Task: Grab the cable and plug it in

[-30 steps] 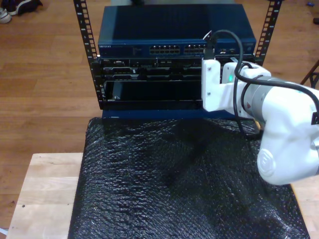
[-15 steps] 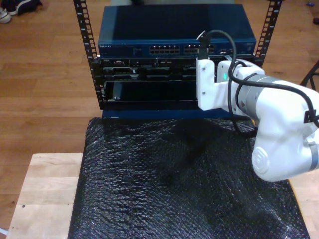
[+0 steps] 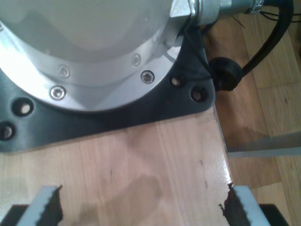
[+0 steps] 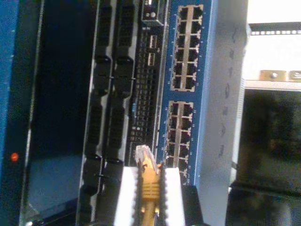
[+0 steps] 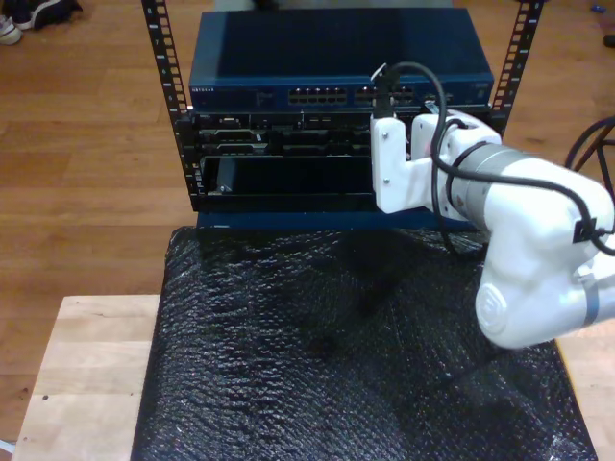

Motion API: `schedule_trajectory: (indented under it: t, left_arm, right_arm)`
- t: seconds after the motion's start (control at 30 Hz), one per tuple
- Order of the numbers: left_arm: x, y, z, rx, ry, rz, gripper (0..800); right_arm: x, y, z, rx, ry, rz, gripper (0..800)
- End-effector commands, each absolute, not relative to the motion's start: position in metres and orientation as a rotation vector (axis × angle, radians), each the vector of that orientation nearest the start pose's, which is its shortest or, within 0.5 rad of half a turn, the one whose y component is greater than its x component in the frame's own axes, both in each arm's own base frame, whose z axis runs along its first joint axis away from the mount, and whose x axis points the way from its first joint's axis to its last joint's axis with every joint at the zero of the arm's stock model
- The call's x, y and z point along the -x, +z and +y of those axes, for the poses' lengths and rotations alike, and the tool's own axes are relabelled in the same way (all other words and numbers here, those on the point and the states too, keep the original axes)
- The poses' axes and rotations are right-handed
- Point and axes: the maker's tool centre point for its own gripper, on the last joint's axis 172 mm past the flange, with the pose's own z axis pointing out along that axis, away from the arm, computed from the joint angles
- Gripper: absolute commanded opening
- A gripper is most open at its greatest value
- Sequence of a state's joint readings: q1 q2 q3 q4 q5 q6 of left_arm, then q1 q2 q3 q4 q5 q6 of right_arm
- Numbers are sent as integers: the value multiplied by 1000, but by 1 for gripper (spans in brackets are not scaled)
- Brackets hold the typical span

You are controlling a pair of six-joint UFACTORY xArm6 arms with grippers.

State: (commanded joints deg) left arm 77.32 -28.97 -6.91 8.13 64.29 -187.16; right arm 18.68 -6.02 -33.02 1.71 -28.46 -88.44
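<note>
In the second wrist view's lower middle, my second gripper (image 4: 149, 188) clenches the cable (image 4: 149, 186); I should square its plug (image 4: 142, 154) to a switch (image 4: 188, 94) port before pushing.

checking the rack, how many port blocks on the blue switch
2 in the second wrist view: one port block, a second port block nearer the cable plug. The arm may hide more.

My second gripper (image 4: 148, 188) is clamped, its arm (image 5: 519, 240) stretched forward; my first gripper (image 3: 141, 207) hangs with jaws apart.
</note>
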Motion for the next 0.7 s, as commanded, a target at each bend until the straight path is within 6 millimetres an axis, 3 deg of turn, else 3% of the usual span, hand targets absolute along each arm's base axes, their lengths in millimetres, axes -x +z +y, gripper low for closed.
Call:
schedule_trajectory:
  t: [0.47, 0.7]
  left_arm:
    - [4, 38, 117, 2287, -357, 2769, 800]
    - [4, 38, 117, 2287, -357, 2769, 800]
  right_arm:
    - [-542, 314, 173, -1301, 1246, 1678, 0]
    - [-533, 340, 170, -1218, 1344, 1563, 0]
